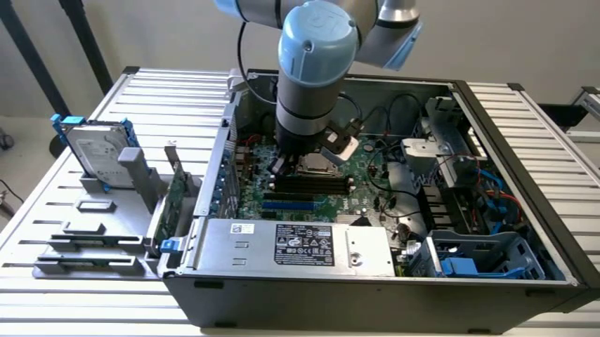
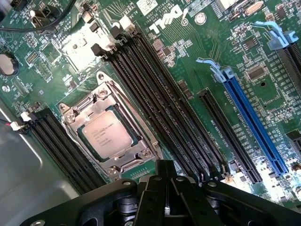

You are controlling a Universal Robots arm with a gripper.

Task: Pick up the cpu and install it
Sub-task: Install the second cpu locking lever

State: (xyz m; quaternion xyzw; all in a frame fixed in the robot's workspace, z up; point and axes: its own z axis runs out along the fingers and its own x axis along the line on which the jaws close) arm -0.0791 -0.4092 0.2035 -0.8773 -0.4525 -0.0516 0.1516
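The cpu [image 2: 106, 134], a small square chip with a silver-grey top, lies flat in the metal socket frame [image 2: 141, 157] on the green motherboard [image 2: 197, 61]. My gripper [image 2: 165, 165] hovers just off one corner of the socket with its black fingers pressed together and nothing between them. In the exterior view the arm reaches down into the open computer case, and the gripper [image 1: 289, 160] hangs low over the board beside the cpu [image 1: 316, 166].
Long black memory slots [image 2: 155, 94] run alongside the socket, with a blue card slot [image 2: 254, 125] further off. The silver power supply [image 1: 300, 246] and case walls [image 1: 487, 126] hem in the board. A hard drive with blue brackets [image 1: 94, 151] and grey holder blocks [image 1: 89, 239] stand outside at the exterior view's left.
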